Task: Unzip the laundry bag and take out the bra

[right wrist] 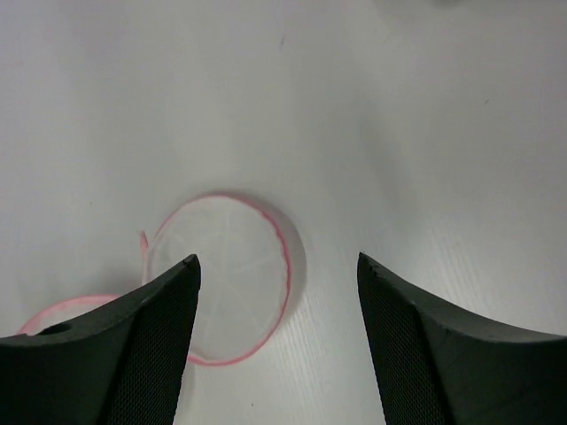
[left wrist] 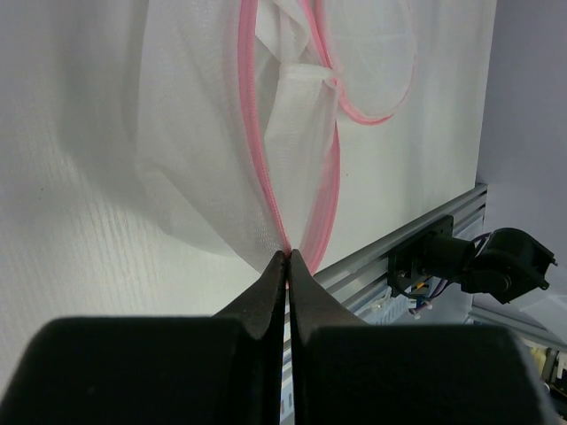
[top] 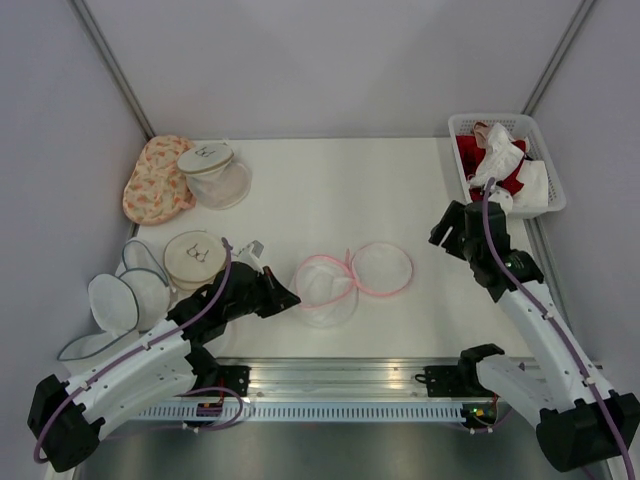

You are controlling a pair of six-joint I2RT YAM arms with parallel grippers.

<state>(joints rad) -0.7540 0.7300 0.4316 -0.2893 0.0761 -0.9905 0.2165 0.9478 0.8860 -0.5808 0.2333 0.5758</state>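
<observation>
The laundry bag [top: 325, 285] lies open at the table's middle as two white mesh halves with pink rims; its flat round half [top: 382, 268] lies to the right. My left gripper [top: 292, 299] is shut on the pink rim at the bag's near-left edge, and the left wrist view shows the rim [left wrist: 266, 177] pinched at the tips of that gripper [left wrist: 290, 255]. My right gripper [top: 447, 226] is open and empty, above the table right of the bag; in its view [right wrist: 277, 259] the round half [right wrist: 226, 274] lies below. I cannot make out a bra in the bag.
A white basket [top: 460, 125] with white and red garments stands at the back right. An orange floral pouch [top: 157, 178] and a clear mesh dome [top: 213, 172] lie back left. A round beige bag [top: 195, 258] and white mesh bags [top: 125, 300] lie beside my left arm.
</observation>
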